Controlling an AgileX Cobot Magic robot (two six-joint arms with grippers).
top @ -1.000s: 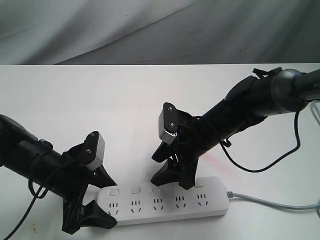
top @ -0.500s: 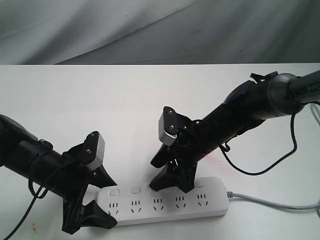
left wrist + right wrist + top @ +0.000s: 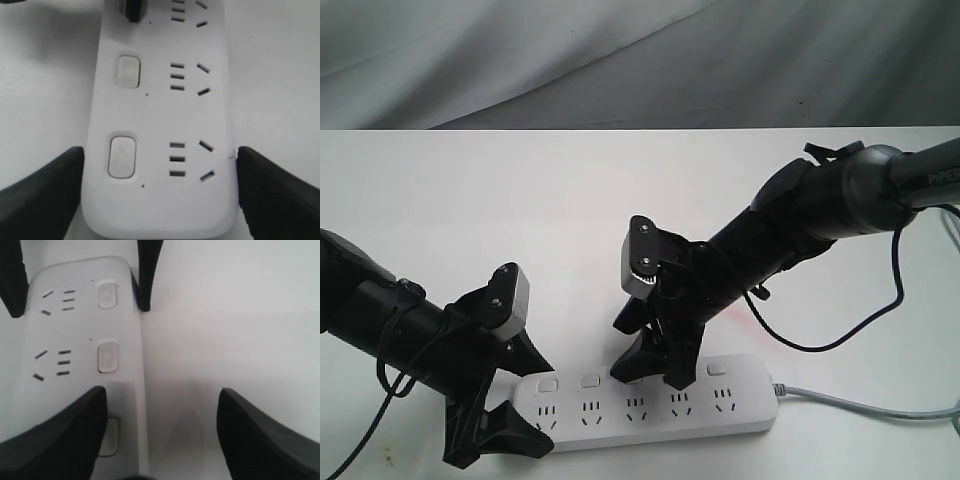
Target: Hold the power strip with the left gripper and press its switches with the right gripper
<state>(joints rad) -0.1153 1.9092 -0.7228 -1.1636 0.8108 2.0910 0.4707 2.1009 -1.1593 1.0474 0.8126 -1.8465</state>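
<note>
The power strip [image 3: 650, 410] lies on the white table near its front edge, with its grey cord [image 3: 865, 407] running off to the right. My left gripper [image 3: 520, 388] is shut on the strip's left end, one finger [image 3: 45, 192] against each long side of the strip [image 3: 160, 115]. Two switches [image 3: 122, 156] show there. My right gripper [image 3: 655, 365] stands open over the middle of the strip. One of its fingers [image 3: 55, 435] rests over the button row, partly covering a switch [image 3: 111, 437], and the other is off the strip over bare table.
The table [image 3: 570, 210] ends at a back edge against a grey cloth backdrop [image 3: 620, 60]. A black cable loop [image 3: 840, 335] hangs from the right arm. A faint pink smudge [image 3: 740, 318] marks the table behind the strip.
My right gripper has shifted left along the strip, now hiding the two middle switches. The left gripper and the strip have not moved.
</note>
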